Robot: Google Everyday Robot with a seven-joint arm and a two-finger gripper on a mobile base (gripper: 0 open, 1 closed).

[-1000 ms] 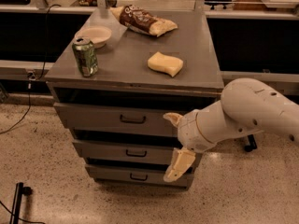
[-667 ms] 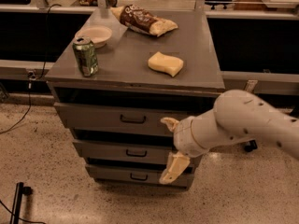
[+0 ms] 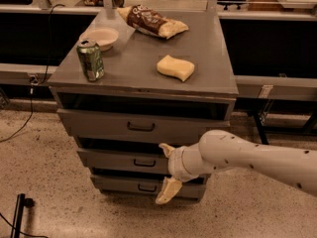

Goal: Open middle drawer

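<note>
Cabinet [image 3: 133, 58]: grey, three stacked drawers, with a can [image 3: 90, 59], bowl [image 3: 101, 36], snack bag [image 3: 153, 23] and sponge [image 3: 176, 67] on top, all well clear of the work.

Arm [image 3: 247, 155]: white, enters from the right and crosses the cabinet front at drawer height.

Middle drawer [image 3: 114, 158]: second of the three, between the top drawer [image 3: 99, 123] and the bottom drawer [image 3: 124, 183]. It appears fully shut.

Gripper [image 3: 167, 170]: in front of the middle drawer's right half, fingers [image 3: 167, 191] spread apart, one above the other, holding nothing.

Handle [image 3: 144, 162]: small black bar at the drawer's centre, just left of the gripper and not yet touched.

Recommendation for the step in hand, the approach to the handle: carry the gripper left until the bar lies between the spread fingers, one above and one below. Keep level with the middle bar, not the lower one nearby. Close firmly, then pull straight out along the drawer's travel, since a slanted pull may bind the slide or slip off the bar.

Change noted: against both earlier views, the gripper is further left and slightly lower, nearer the handle. The drawers and the items on top are unmoved.
</note>
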